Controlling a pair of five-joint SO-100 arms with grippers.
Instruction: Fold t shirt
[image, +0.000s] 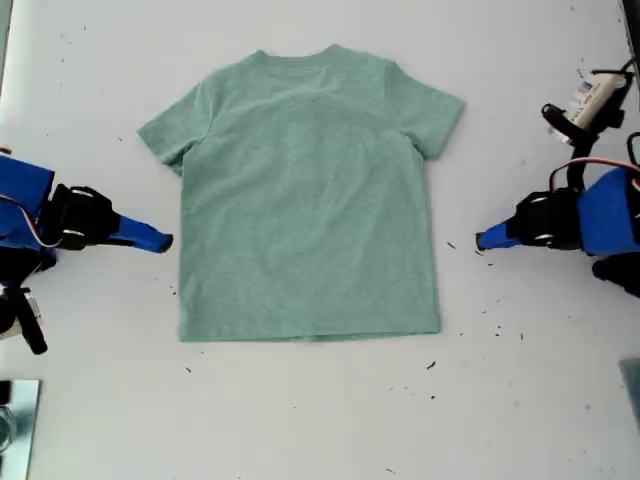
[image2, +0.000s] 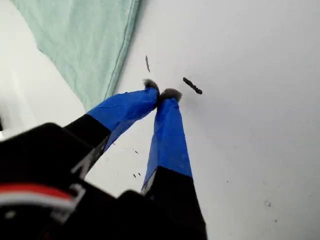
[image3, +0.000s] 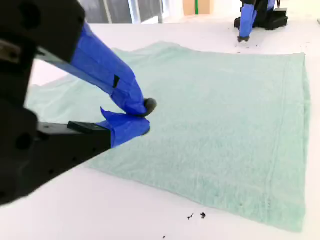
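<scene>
**Shirt lies flat between two closed tools, side edges facing them**

The t shirt (image: 305, 200) lies spread flat on the white worktop (image: 300, 420). Its collar is toward the top of the exterior view and its hem toward the bottom, so its long axis runs across the line between the arms.

The second tool (image: 165, 242) comes in from the exterior view's left. Its tips are drawn together on nothing, and it sits just beside the shirt's side edge, below the sleeve.

The first tool (image: 482, 240) faces it from the exterior view's right. Its taped tips are pressed together and empty, and it stands a little further off its side edge.

Each tool would probably need to open before taking an edge, and the second is the nearer.
</scene>
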